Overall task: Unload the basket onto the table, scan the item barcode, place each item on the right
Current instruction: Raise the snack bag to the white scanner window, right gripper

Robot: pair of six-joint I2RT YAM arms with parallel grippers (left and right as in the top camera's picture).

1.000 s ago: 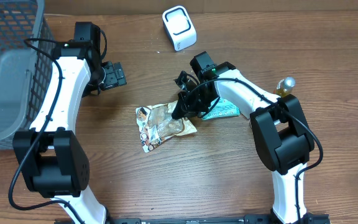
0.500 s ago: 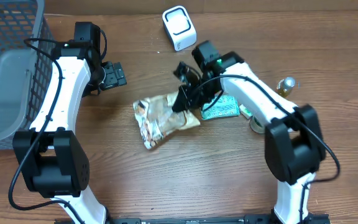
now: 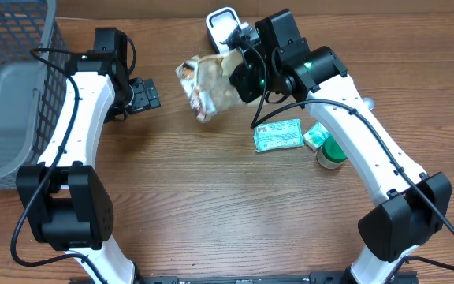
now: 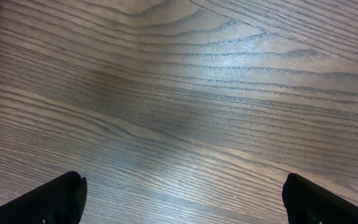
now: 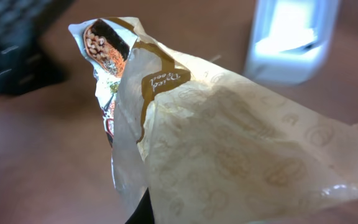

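Overhead view shows the main change. One second ago the snack pouch was lying flat on the table near the centre of the frame, with the right gripper already on it. Now the pouch hangs in the air at the upper centre, just beside the white scanner and a little to its left. I judge that the picking step is finished and that the arm is now presenting the item to the scanner.

The right gripper is pressed together and pinches the right edge of the pouch. In the right wrist view the pale side of the pouch fills the frame, and the scanner stands blurred behind it at the upper right. No barcode is visible, so I cannot tell if it faces the scanner.

The right arm reaches from the lower right of the frame diagonally up to the upper centre, with its wrist turned toward the left. The left arm runs along the left side. The left gripper is spread wide above bare wood at the upper left, near the basket, and holds nothing.
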